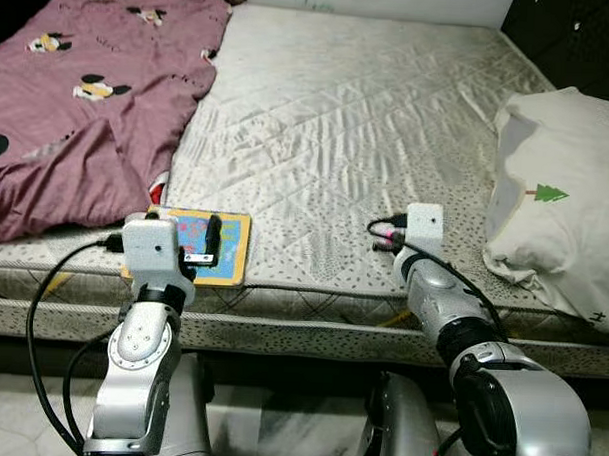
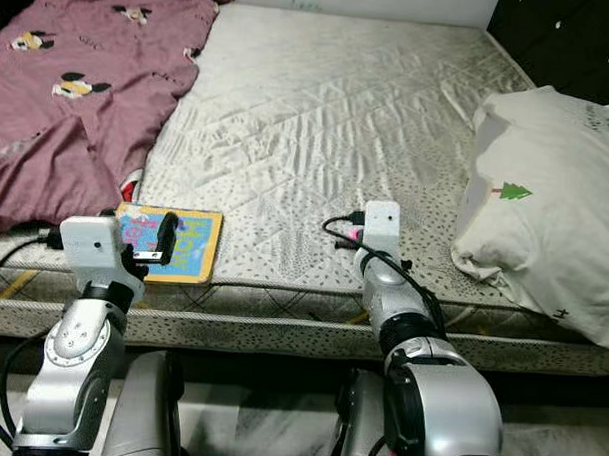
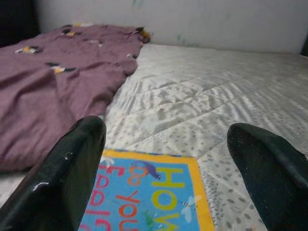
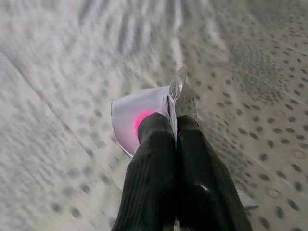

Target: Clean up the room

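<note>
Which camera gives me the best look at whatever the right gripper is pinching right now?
The right wrist view: the right gripper is shut on a white wrapper with a pink spot, seen close over the mattress. In the eye views the wrist camera block hides it; just a pink speck shows.

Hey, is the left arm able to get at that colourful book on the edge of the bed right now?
Probably yes. The left gripper is open and hovers right over the book, which lies flat at the mattress edge with nothing on top. The maroon blanket lies beside it, not across it.
</note>
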Tool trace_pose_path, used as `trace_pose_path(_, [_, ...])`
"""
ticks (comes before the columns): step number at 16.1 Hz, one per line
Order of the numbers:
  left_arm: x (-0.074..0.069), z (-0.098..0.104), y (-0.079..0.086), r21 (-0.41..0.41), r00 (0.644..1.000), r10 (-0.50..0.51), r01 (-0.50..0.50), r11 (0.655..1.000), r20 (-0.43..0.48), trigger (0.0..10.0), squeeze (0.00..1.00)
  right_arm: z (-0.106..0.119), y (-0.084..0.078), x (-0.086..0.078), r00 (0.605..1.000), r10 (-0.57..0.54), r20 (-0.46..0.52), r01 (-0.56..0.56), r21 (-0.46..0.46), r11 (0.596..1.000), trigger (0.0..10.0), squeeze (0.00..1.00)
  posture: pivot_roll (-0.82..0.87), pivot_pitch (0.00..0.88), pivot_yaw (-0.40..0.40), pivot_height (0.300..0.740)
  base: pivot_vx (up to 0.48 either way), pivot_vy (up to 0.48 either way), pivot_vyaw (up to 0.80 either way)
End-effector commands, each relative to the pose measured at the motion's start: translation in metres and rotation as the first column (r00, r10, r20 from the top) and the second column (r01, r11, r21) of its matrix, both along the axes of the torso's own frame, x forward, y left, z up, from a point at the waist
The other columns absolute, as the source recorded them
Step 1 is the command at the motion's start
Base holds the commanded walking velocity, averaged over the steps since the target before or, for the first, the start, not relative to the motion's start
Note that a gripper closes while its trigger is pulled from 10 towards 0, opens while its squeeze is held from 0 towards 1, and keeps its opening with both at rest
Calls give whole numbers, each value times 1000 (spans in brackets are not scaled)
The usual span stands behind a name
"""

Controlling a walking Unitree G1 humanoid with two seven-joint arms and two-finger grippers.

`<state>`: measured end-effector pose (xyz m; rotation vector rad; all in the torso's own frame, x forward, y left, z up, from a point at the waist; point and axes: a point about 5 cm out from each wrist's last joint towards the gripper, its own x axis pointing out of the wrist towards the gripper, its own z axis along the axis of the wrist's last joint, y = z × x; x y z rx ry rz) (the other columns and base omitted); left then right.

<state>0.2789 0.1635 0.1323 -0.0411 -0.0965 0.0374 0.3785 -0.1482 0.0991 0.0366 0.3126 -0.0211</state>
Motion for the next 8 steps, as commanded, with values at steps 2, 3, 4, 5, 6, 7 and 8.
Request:
trace_pose_path(2, [2,-6,-1,-19,1000,-5,5,1000,-7,10000,0,-1,-4,-4,998,-22,67,17,70,997,0,0,32,0,-20,511,0,0,0])
trace_pose_path(3, [5,-7,-3,-21,1000,-18,18,1000,-6,10000,0,-3,-7,-9,993,-36,112,25,99,995,0,0,18,0,-12,511,0,0,0])
trace_pose_path(4, [8,-7,-4,-23,1000,-24,24,999,-6,10000,0,-4,-8,-13,988,-48,150,30,120,992,0,0,7,0,-6,511,0,0,0])
trace_pose_path(5, [11,-7,-5,-28,1000,-30,30,999,1,10000,0,-4,-11,-17,979,-76,187,50,142,989,0,0,3,0,-3,511,0,0,0])
trace_pose_path(6, [18,-3,-7,-33,999,-40,40,999,17,10000,0,1,-16,-26,957,-99,273,59,149,987,0,0,-16,0,9,511,0,0,0])
trace_pose_path(7, [22,-1,-8,-35,999,-46,47,998,26,10000,0,6,-17,-32,939,-98,329,50,152,987,0,0,-28,0,19,511,0,0,0])
trace_pose_path(8, [27,2,-10,-33,998,-54,55,998,38,10000,0,13,-17,-38,922,-88,378,32,152,988,0,0,-44,0,31,511,0,0,0])
